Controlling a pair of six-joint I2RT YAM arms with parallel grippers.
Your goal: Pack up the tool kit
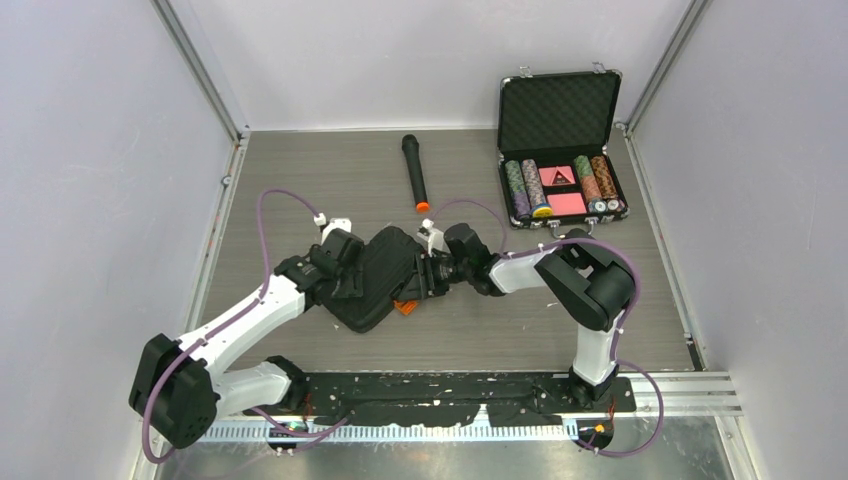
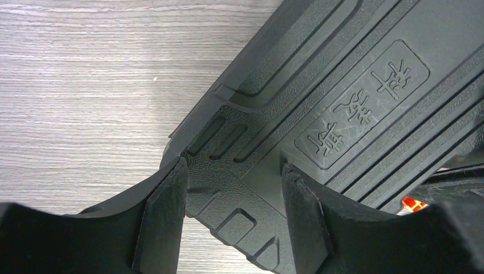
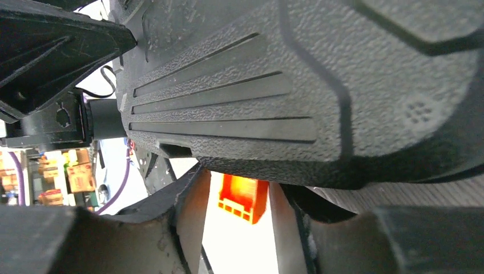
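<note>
The tool kit [image 1: 375,272], shut, sat slantwise at the middle of the table [image 1: 300,180], between the two arms. The left gripper [image 2: 234,171] stood partly open over the case's corner. Its fingers [image 2: 165,220] stood apart over the ribbed black plastic, with nothing gripped between them.

In the left wrist view a rounded embossed panel [image 2: 365,111] on the lid carried three raised Chinese characters. They lay at an angle to the camera and could not be read with certainty. No other writing showed on the case.

The right gripper [image 3: 240,188] stood half open at the opposite edge, its jaws on either side of the orange latch [image 3: 242,197] with light showing on both sides. It gripped nothing.

Farther back on the table lay a black microphone [image 1: 415,172] with an orange end. The open poker chip case [image 1: 560,150] stood at the far right, and any print in it was too small to read.
</note>
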